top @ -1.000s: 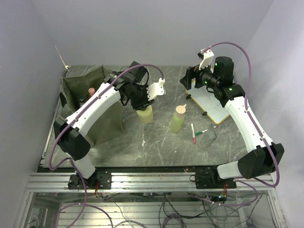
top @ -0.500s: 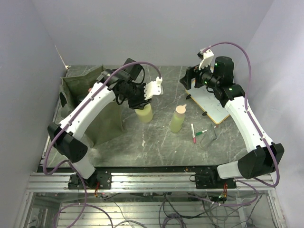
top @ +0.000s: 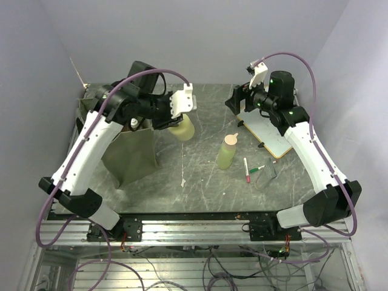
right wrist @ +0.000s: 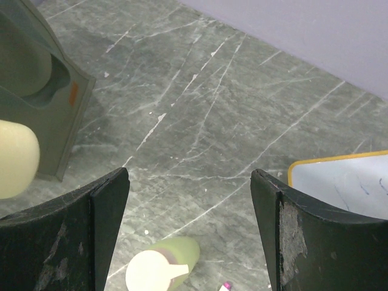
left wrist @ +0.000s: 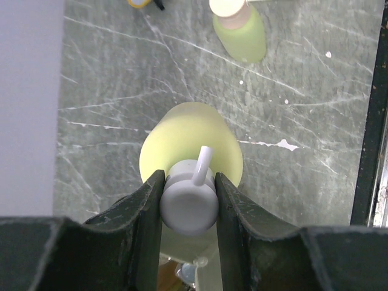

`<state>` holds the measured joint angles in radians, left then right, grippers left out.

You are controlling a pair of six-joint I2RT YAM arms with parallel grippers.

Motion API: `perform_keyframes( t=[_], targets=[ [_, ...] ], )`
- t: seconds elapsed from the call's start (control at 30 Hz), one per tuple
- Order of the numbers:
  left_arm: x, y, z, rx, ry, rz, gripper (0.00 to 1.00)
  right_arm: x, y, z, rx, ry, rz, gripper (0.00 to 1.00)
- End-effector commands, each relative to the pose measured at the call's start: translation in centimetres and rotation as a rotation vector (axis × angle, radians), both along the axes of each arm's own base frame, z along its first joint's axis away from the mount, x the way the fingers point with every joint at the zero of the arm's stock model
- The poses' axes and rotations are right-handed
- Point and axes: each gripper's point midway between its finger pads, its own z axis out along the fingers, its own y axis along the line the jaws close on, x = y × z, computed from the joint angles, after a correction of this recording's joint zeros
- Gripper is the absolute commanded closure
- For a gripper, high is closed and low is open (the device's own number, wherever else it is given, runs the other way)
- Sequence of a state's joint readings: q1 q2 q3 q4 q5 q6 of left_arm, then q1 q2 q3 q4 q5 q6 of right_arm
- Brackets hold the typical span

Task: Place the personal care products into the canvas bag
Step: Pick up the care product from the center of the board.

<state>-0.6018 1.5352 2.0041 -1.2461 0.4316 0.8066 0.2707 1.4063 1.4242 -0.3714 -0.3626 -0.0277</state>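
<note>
My left gripper point(top: 171, 119) is shut on the white pump cap of a pale yellow-green bottle point(top: 183, 128) and holds it in the air beside the right rim of the olive canvas bag point(top: 130, 156). In the left wrist view the cap point(left wrist: 189, 203) sits between both fingers, above the bottle's body point(left wrist: 189, 142). A light green bottle with a beige cap point(top: 227, 151) stands on the table; it also shows in the left wrist view point(left wrist: 239, 29) and the right wrist view point(right wrist: 160, 267). My right gripper point(top: 233, 103) is open and empty, high over the table's back.
A white wood-framed whiteboard point(top: 270, 130) lies under the right arm. Red and green marker pens point(top: 247, 170) lie in front of it, with a clear wrapper beside them. The bag stands at the table's left side, near the purple wall.
My left gripper has lifted the pale yellow-green bottle off the table and carried it back and left toward the bag. The right gripper shifted slightly left.
</note>
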Motion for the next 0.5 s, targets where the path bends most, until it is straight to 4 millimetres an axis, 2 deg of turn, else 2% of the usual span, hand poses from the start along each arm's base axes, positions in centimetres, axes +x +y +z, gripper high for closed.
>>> perform_keyframes(
  t=[0.0,0.27,0.47],
  targets=[
    [-0.6,0.8,8.5,-0.180,-0.214,-0.004,0.93,0.1,0.9,1.6,-0.001,-0.050,0.030,0.19],
    [-0.9,4.7,14.5,-0.292,-0.344,0.090,0.93,-0.1,1.6,1.8,-0.005,-0.059,0.046,0.19],
    [-0.9,8.1,17.7,-0.354,-0.420,0.197,0.93,0.0,2.1,1.9,0.001,-0.063,0.055,0.19]
  ],
)
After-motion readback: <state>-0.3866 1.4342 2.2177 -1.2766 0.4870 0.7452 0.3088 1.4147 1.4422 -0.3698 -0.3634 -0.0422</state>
